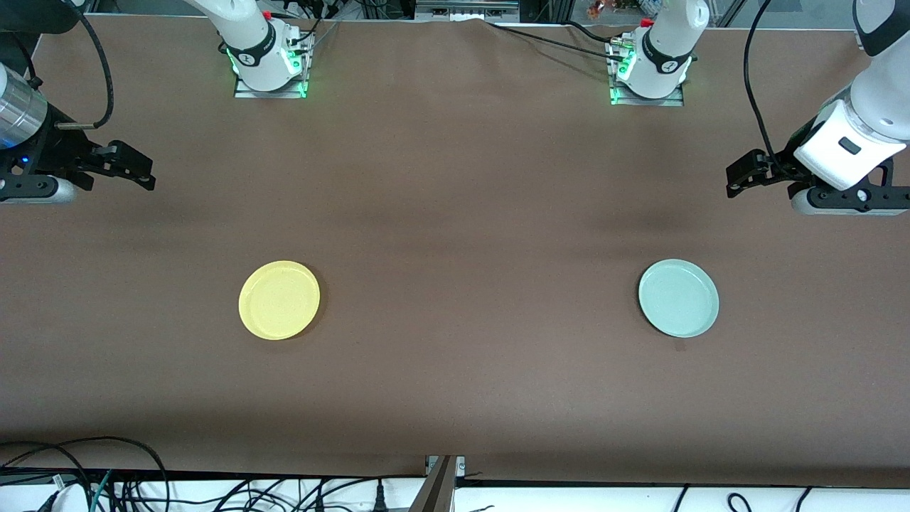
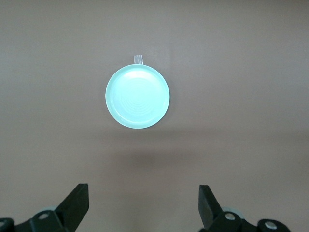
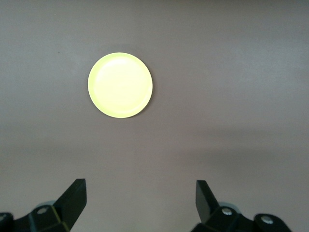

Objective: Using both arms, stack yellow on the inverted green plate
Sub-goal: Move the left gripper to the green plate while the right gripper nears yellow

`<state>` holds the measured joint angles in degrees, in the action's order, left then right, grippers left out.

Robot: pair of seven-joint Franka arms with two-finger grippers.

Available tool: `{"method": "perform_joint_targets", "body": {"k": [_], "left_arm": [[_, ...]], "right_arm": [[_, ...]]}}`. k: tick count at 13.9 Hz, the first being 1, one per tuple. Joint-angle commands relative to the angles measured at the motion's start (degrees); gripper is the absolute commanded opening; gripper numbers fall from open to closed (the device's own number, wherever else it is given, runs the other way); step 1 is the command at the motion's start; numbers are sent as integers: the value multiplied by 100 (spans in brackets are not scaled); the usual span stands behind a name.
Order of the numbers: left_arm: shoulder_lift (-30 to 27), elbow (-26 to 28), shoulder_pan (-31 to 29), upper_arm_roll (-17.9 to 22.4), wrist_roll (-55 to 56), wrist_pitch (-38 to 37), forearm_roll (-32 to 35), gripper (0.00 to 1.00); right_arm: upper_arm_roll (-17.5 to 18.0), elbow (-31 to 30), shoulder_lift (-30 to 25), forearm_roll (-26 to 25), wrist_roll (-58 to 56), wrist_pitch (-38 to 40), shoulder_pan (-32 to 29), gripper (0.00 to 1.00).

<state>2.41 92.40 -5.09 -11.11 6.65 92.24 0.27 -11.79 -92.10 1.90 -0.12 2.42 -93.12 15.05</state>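
In the front view, both arms are cut off at the frame edges; the yellow plate (image 1: 279,299) lies toward the right arm's end of the brown table (image 1: 455,235), the green plate (image 1: 678,297) toward the left arm's end, both rim-up. In the left wrist view, the left gripper (image 2: 143,205) is seen wide open and empty, its body cut off; a small tab beside the green plate (image 2: 137,97) is hard to make out. In the right wrist view, the right gripper (image 3: 141,202) is seen wide open and empty, the yellow plate (image 3: 120,85) well apart from it.

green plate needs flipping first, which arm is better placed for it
Left. The green plate lies toward the left arm's end of the table; the open left gripper has it in view. The open right gripper faces the yellow plate.
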Motion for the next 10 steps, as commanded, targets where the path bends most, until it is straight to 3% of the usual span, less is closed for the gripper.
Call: {"method": "perform_joint_targets", "body": {"k": [1, 6, 9, 10], "left_arm": [[-30, -108, -36, -31, -76, -110, -114, 100], [57, -82, -45, -31, -49, -153, -141, 100], [171, -55, -71, -22, -93, -776, -158, 100], [459, -73, -45, -31, -111, -830, -132, 100]], "right_arm": [[27, 87, 38, -49, 48, 30, -2, 100], [27, 87, 38, -49, 48, 30, -2, 100], [27, 87, 38, -49, 48, 30, -2, 100], [27, 87, 38, -49, 48, 22, -2, 100]]}}
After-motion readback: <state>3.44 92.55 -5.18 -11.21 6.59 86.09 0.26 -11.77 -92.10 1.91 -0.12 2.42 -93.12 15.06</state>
